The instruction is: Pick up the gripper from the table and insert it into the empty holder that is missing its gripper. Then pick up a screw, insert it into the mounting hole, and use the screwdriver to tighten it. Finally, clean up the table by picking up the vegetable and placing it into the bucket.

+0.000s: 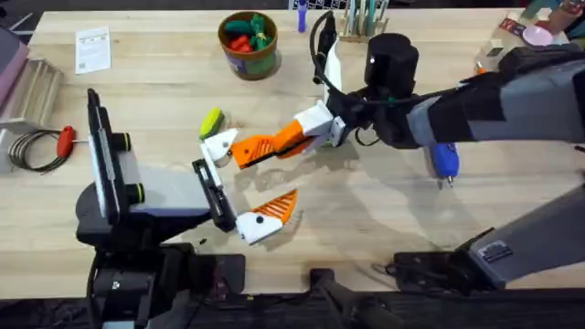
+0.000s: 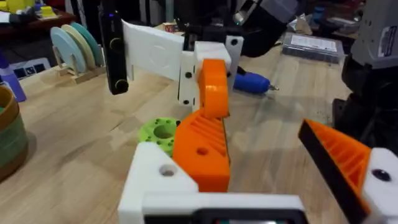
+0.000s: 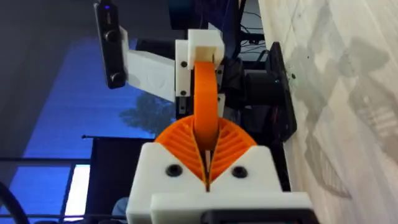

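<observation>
Holding red, green veg, prob toys: bucket (image 1: 248, 46).

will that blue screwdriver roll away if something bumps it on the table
Probably, at least a little. The blue screwdriver lies on its side on the bare wooden table, and its fat rounded body looks free to roll sideways. Its smooth casing could also slip in the fingers. It looks rigid, and probably weighty for its size if it is powered.
</observation>
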Robot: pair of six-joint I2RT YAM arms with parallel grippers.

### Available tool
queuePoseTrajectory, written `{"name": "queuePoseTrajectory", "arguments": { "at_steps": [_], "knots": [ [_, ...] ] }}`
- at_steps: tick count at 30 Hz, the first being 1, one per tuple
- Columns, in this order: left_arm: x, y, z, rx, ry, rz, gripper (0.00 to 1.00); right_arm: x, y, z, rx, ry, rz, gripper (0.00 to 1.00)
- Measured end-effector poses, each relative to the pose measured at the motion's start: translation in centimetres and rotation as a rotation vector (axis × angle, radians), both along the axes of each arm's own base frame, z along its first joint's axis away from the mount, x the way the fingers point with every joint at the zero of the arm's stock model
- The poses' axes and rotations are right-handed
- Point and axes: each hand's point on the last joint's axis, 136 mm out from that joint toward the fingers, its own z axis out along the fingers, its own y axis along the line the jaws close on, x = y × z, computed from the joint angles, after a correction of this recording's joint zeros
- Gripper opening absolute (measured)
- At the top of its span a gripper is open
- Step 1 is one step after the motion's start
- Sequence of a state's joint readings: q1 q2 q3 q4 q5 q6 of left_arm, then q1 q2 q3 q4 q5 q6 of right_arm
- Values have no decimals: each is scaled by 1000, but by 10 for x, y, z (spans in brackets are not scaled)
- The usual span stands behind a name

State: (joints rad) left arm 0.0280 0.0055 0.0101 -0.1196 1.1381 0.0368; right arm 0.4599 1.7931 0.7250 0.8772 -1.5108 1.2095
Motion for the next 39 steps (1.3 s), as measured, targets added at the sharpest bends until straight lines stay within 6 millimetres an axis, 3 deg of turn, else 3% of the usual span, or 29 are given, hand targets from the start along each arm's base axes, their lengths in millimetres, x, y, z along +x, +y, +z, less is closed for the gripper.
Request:
{"name": "queuePoseTrajectory", "arguments": {
  "at_steps": [20, 39],
  "knots": [
    [0, 0, 0, -1, 1, 3, 985, 5, 5, 3, 4, -10, 6, 8],
    [1, 1, 0, -3, 5, 6, 985, 6, 23, 0, 11, -25, 46, 8]
  ]
}}
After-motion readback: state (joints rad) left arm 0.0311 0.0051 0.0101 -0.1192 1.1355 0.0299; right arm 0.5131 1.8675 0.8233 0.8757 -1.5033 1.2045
